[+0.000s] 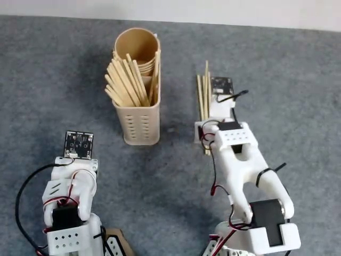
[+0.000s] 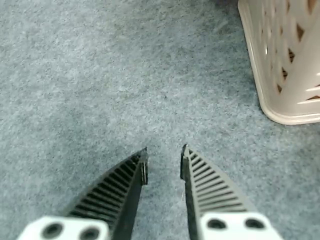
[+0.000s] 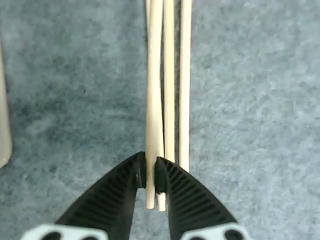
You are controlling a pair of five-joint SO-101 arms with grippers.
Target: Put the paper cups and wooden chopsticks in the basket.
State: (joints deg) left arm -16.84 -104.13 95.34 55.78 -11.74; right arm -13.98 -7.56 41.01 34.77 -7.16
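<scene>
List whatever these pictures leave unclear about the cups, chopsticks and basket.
- Paper cups, high view: stacked in the basket; bundled chopsticks and the basket wall hide their count.
- Loose chopsticks, high view: middles hidden under the right arm.
- Loose chopsticks, right wrist view: far ends cut by the frame edge; how many the right gripper clamps is unclear.
- Basket, left wrist view: cut by the frame edge; contents unseen.

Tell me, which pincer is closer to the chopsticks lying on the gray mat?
Right. The right pincer is clamped on the loose chopsticks. The left pincer sits open over bare mat, on the other side of the basket from them.
</scene>
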